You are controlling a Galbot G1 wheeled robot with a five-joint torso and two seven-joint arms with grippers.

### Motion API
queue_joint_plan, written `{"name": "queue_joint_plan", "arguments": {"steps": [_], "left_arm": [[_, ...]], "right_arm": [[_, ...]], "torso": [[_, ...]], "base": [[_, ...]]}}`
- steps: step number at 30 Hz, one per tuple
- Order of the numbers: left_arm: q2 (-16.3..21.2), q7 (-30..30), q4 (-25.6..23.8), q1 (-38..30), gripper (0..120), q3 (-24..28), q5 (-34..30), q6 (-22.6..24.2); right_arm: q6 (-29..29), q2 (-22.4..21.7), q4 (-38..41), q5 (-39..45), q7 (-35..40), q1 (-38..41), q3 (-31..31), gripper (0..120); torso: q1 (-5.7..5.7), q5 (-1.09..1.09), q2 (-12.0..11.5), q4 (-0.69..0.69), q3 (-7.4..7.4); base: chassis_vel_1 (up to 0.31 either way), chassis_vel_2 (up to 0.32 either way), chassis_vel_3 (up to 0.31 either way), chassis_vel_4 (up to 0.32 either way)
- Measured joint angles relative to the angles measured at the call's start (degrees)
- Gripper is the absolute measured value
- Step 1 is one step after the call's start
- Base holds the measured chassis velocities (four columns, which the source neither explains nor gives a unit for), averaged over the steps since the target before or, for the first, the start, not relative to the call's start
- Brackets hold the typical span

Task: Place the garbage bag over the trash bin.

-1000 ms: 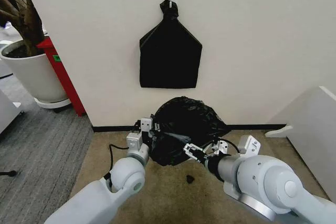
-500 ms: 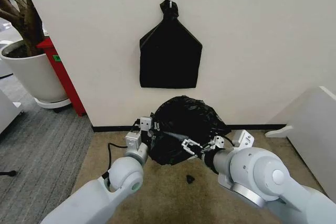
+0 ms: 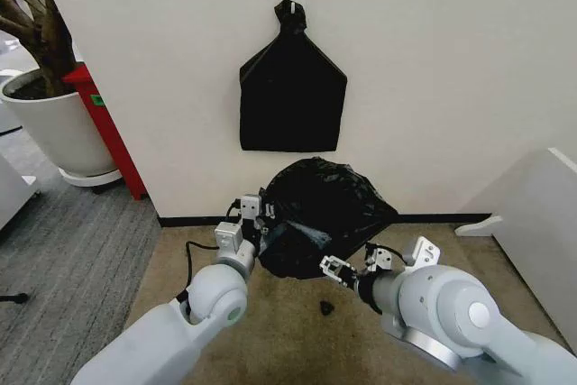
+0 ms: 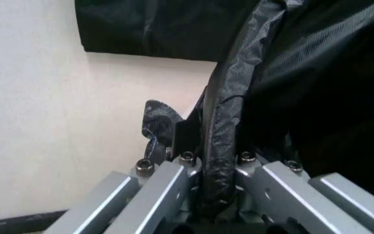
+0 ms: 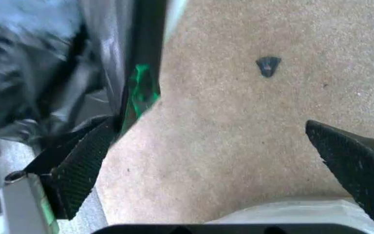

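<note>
The garbage bag (image 3: 325, 209), crinkled glossy black plastic, bulges on the carpet against the wall. No trash bin is in sight. My left gripper (image 3: 256, 223) is at the bag's left edge, shut on a bunched fold of the plastic (image 4: 216, 156); one dark fingertip (image 4: 158, 122) shows beside the fold. Just in front of the bag's lower edge, my right gripper (image 3: 341, 270) hangs open, its fingers spread wide over bare carpet (image 5: 210, 126) with nothing between them. The bag (image 5: 57, 73) lies beside one finger, with a green glint at its edge.
A flat black bundle (image 3: 293, 87) hangs on the wall above the bag. A small dark scrap (image 3: 325, 308) lies on the carpet near my right arm. A white plant pot (image 3: 54, 128) and a red stand (image 3: 108, 123) are far left, a white panel (image 3: 541, 214) right.
My right gripper has come off the bag's lower edge and drawn back and down, fingers apart. The bag has lifted and swelled slightly. The left gripper keeps its hold.
</note>
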Motion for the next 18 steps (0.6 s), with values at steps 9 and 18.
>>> {"name": "queue_joint_plan", "arguments": {"steps": [9, 18], "left_arm": [[-0.13, -1.58, -0.78, -0.33, 1, -0.81, -4.07, 0.61], [-0.37, -5.49, -2.80, 0.05, 1, -2.91, -12.39, 1.89]], "right_arm": [[-1.20, 1.08, -2.90, -2.26, 0.64, -1.69, 0.32, 100], [-3.00, 1.58, -6.80, -6.01, 1.11, -3.94, 0.91, 100]], "torso": [[0.00, 0.00, 0.00, 0.00, 0.00], [0.00, 0.00, 0.00, -0.01, 0.00]], "base": [[0.000, 0.000, 0.000, 0.000], [0.000, 0.000, 0.000, 0.000]]}}
